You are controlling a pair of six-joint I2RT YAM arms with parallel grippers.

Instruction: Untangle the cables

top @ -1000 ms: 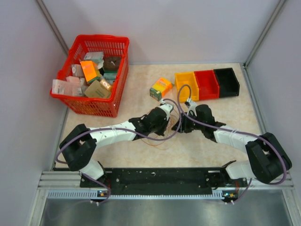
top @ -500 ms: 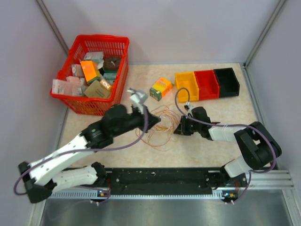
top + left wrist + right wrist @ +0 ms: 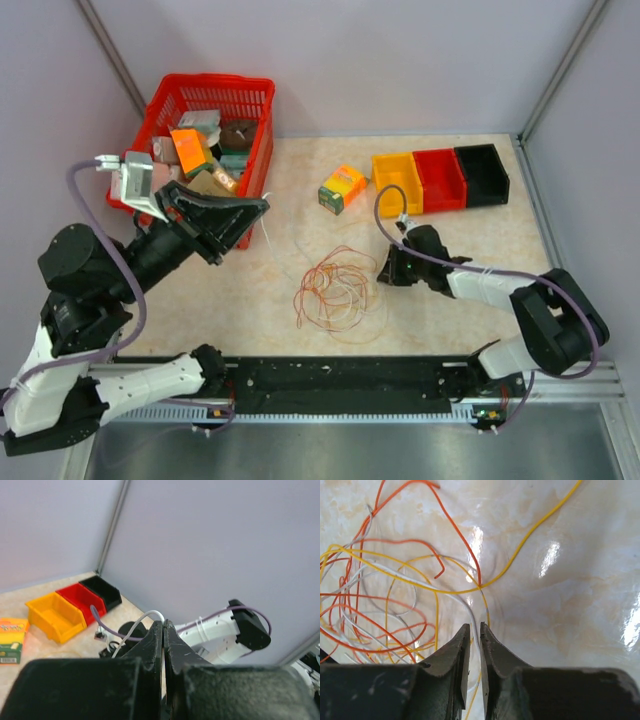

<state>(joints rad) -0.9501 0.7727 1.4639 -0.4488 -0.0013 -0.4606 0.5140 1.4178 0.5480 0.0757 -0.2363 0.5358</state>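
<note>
The cables (image 3: 335, 290) lie in a loose heap of orange-red, yellow and white loops on the table (image 3: 300, 180), near the middle and toward the near edge.

The right gripper (image 3: 384, 273) sits low at the right edge of the heap. In its wrist view the right gripper (image 3: 474, 626) has its fingers almost together, with only a narrow slit between them. Thin yellow and white strands run into that slit, but I cannot tell whether they are pinched.

The left gripper (image 3: 258, 205) is raised high on the left, beside the red basket (image 3: 215, 78) of small packages, well apart from the heap. Its fingers (image 3: 152, 640) are pressed together, and a white wire (image 3: 142, 620) comes out at the tips.

Far from the heap stand a small orange and green box (image 3: 342, 188) and, to its right, a yellow bin (image 3: 397, 180), a red bin (image 3: 440, 178) and a black bin (image 3: 482, 172) in a row.
</note>
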